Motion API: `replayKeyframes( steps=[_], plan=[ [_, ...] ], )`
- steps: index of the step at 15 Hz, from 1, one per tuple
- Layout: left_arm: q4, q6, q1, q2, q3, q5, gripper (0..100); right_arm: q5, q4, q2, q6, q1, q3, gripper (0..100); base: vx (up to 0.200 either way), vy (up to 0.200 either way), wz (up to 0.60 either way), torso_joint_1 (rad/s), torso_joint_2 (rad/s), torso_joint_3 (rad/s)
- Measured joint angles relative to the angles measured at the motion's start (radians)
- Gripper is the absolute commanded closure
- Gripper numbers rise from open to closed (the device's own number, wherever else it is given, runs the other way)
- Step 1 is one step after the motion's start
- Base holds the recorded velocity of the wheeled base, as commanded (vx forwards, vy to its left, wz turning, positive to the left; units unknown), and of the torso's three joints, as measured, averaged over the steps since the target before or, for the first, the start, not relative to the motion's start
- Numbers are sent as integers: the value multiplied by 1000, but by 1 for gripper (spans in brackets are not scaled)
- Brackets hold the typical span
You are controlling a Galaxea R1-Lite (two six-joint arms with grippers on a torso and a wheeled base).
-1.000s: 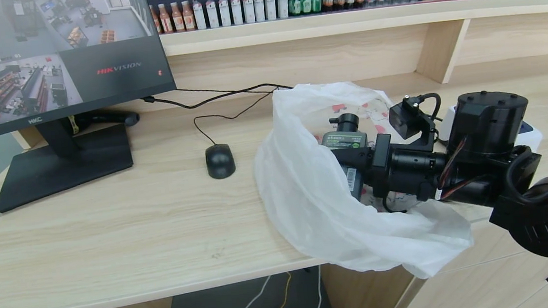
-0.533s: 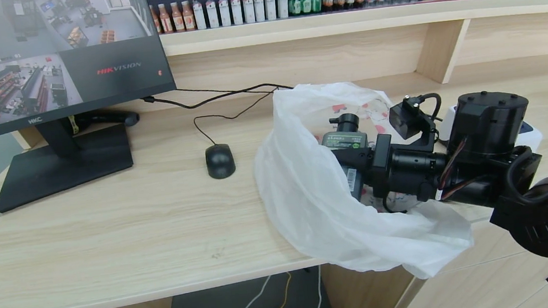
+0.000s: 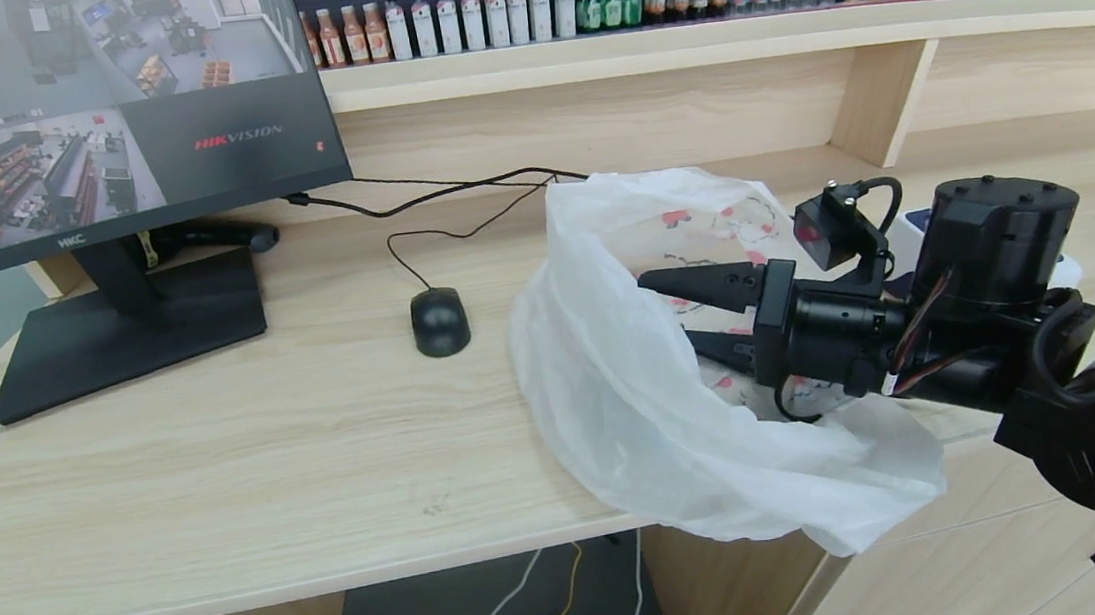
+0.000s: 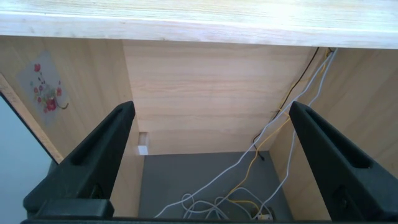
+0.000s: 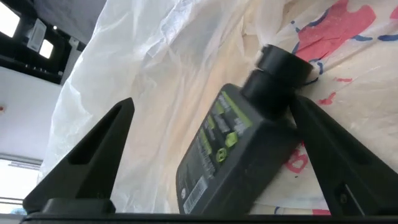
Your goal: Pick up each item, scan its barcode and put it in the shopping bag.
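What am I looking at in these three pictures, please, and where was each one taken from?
This is a two-armed robot working at a wooden shop counter. The wide picture comes from a camera on its head; the other two come from cameras on its wrists. On the counter stand a monitor, a computer mouse and a white plastic shopping bag. The right gripper is at the bag's mouth, fingers open; its wrist camera looks into the bag at a dark bottle with a green label lying there. The left gripper, also open, is in front of the counter, facing loose cables. Neither holds anything.
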Motion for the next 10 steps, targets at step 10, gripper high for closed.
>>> replayKeyframes(
  steps=[10],
  plan=[
    [0,0,0,0,0,0,0,-56,1,-81,0,-35,-22,0,0,0,0,0,0,0]
  ],
)
